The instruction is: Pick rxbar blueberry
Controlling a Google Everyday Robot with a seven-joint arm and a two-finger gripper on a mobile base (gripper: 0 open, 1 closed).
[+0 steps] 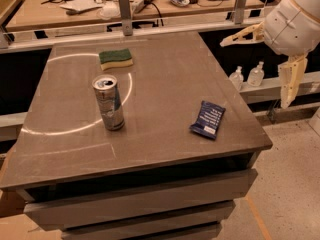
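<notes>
The rxbar lies flat near the right front corner of the bench. It looks light, thin and slick (likely to skid), so pinch across its narrow width. The gripper hangs spread open, off to the right.

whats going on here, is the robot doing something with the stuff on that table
The robot's gripper hangs in the air past the right edge of the table, fingers spread wide and holding nothing. The rxbar blueberry lies flat near the table's front right corner, untouched. A drink can stands upright to its left, and a sponge sits farther back. The pick is not yet done.
</notes>
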